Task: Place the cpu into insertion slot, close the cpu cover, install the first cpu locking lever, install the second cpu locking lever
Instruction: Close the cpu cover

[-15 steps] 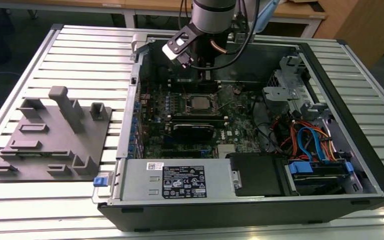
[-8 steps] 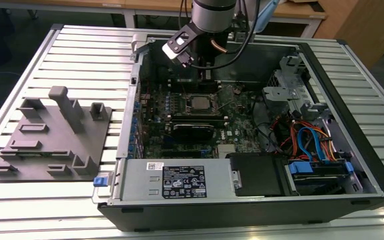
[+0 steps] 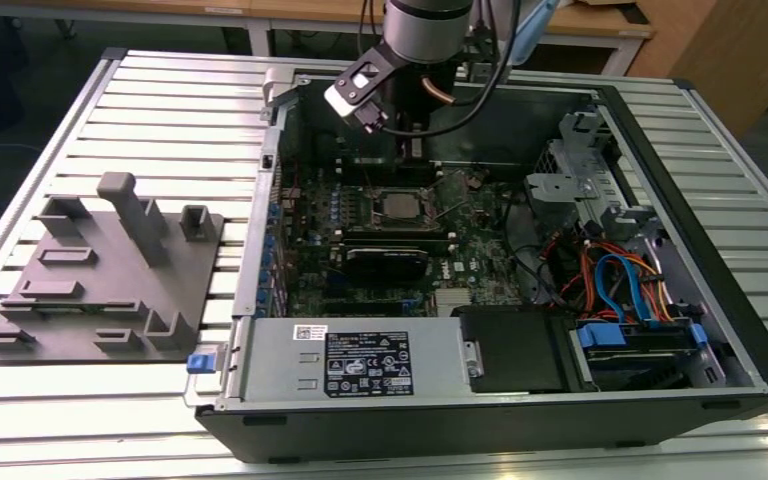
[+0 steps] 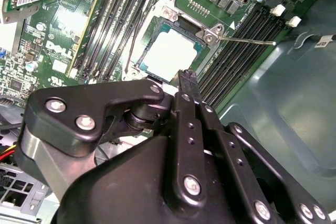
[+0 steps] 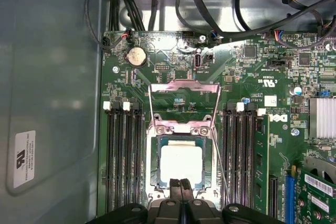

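The cpu [image 5: 181, 163] lies flat in the insertion slot [image 5: 155, 161] on the green motherboard, its pale metal top facing up; it also shows in the second wrist view [image 4: 170, 53] and in the exterior view [image 3: 398, 206]. The cpu cover [image 5: 184, 85], a thin silver frame, appears tilted up from the socket's hinge side, with the board visible through its window. A thin wire lever [image 5: 220, 161] runs along one side of the socket [image 4: 247, 39]. My gripper [image 5: 180, 184] is shut and holds nothing, its tips [image 4: 187, 77] together just over the socket's edge beside the cpu. In the exterior view the gripper [image 3: 411, 155] hangs over the back of the case.
Black memory slots [image 5: 123, 156] flank the socket. A long black card [image 3: 384, 262] sits in front of the socket, with the grey power-supply box [image 3: 344, 365] at the case front. Coloured cables [image 3: 611, 280] fill the exterior view's right. A grey fixture block [image 3: 104, 270] stands outside, left.
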Robot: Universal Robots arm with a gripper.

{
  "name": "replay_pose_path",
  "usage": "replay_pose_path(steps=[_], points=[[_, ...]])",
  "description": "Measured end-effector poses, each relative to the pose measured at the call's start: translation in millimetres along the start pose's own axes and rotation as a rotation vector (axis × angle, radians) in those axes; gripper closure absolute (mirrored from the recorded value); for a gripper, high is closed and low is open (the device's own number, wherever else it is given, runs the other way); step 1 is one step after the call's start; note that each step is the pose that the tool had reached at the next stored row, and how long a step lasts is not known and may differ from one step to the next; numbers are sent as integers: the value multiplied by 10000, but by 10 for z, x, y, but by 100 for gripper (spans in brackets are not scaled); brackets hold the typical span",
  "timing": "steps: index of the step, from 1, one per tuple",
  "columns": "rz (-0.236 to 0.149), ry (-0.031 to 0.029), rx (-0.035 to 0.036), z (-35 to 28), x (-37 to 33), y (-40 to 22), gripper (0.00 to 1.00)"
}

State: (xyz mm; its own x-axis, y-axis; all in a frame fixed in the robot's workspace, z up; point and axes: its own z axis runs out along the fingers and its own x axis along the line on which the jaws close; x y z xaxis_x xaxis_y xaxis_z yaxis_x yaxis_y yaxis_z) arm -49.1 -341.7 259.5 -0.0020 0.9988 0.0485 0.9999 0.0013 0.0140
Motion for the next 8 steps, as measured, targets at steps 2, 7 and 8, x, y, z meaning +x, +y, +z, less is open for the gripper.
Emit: replay_pose_path(steps=[2, 7, 8], points=[[0, 0, 0, -18, 1, 0, 89], [0, 0, 0, -47, 2, 1, 89], [0, 1, 0, -53, 3, 1, 89]])
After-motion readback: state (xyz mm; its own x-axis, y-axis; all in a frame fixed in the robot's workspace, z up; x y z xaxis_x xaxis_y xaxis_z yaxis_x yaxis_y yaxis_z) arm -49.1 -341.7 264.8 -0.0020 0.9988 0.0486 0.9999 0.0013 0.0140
